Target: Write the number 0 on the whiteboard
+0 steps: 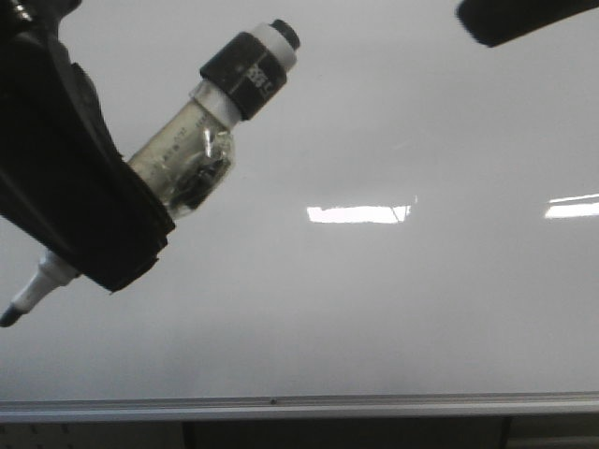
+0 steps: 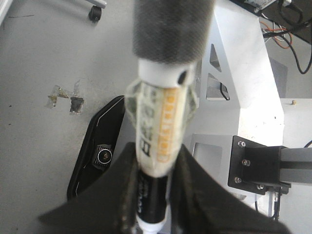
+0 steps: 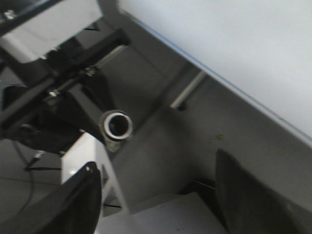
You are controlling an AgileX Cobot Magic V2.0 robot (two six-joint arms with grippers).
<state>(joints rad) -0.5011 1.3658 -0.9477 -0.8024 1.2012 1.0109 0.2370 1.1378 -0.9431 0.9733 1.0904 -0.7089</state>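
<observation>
Closest to the front camera, the left end effector (image 1: 103, 234) pinches a marker (image 1: 211, 122), its uncapped tip (image 1: 13, 313) pointing down and left. Behind it the whiteboard (image 1: 393, 309) looks blank; no 0 is visible yet. The right end effector (image 3: 156, 195) is spread and holds nothing. To write well, the tip should probably press lightly and squarely against the board, then trace one closed oval. No containers are in view.

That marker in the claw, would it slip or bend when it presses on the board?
Probably not bend: the marker looks like a straight, rigid plastic tube. It could slip a little, since its barrel looks smooth and glossy, though the left claw pinches it on both sides. Being round, it would likely roll if dropped.
</observation>
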